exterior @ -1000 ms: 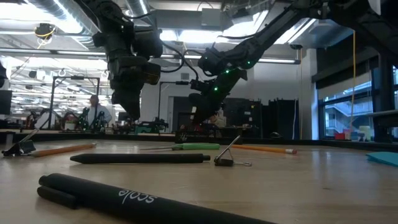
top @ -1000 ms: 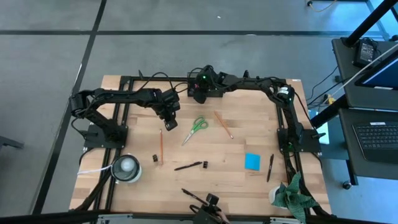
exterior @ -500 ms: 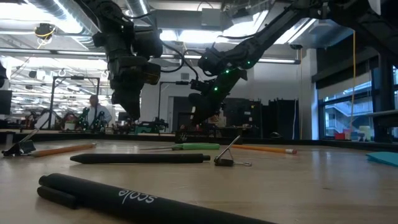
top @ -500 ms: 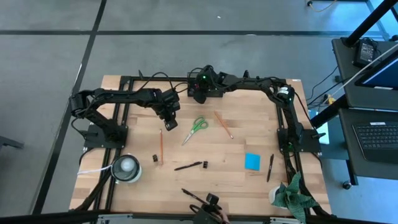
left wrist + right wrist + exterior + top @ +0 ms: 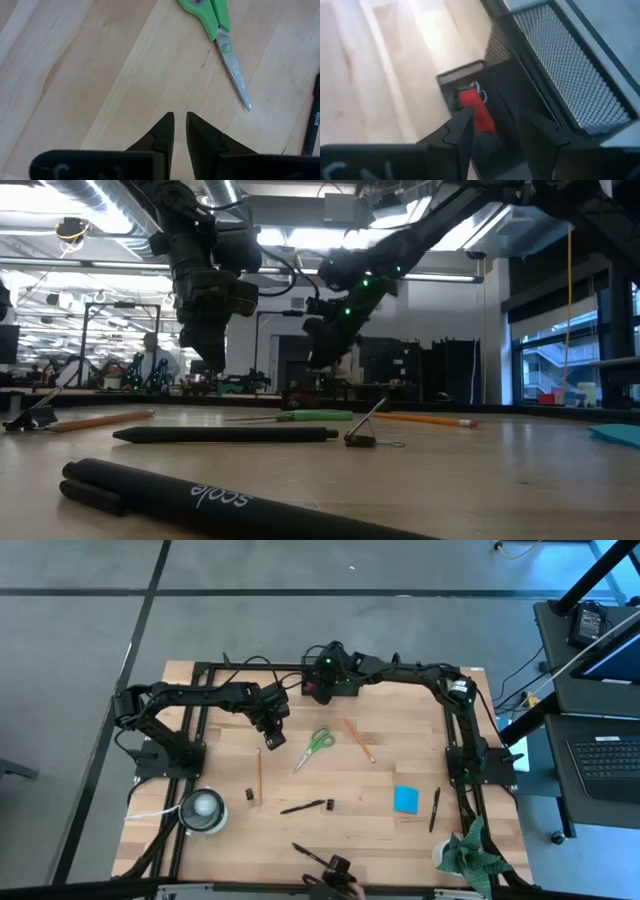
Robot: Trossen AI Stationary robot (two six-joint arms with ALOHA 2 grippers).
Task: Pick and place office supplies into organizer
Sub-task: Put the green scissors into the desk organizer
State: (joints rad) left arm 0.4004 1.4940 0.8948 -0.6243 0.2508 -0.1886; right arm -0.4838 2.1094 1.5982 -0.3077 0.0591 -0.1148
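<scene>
The organizer (image 5: 466, 70), a black mesh tray, stands at the table's far edge, mostly under my right arm in the high view. A small red piece (image 5: 476, 113) lies in its small compartment beside a clip's wire loops (image 5: 479, 89). My right gripper (image 5: 497, 135) hangs open just above that compartment, holding nothing. My left gripper (image 5: 180, 125) hovers shut over bare wood, left of the green-handled scissors (image 5: 315, 747). On the table lie two pencils (image 5: 258, 776) (image 5: 359, 740), three pens (image 5: 303, 807) (image 5: 434, 809), a blue note pad (image 5: 405, 799) and black clips (image 5: 248, 795).
A white roll (image 5: 203, 808) sits at the near left, a green cloth (image 5: 470, 851) at the near right corner. The black metal frame (image 5: 190, 720) runs along the table's edges. Bare wood lies between the scissors and the note pad. A person (image 5: 152, 360) stands far behind.
My right gripper has risen a little above the organizer at the table's far edge.
</scene>
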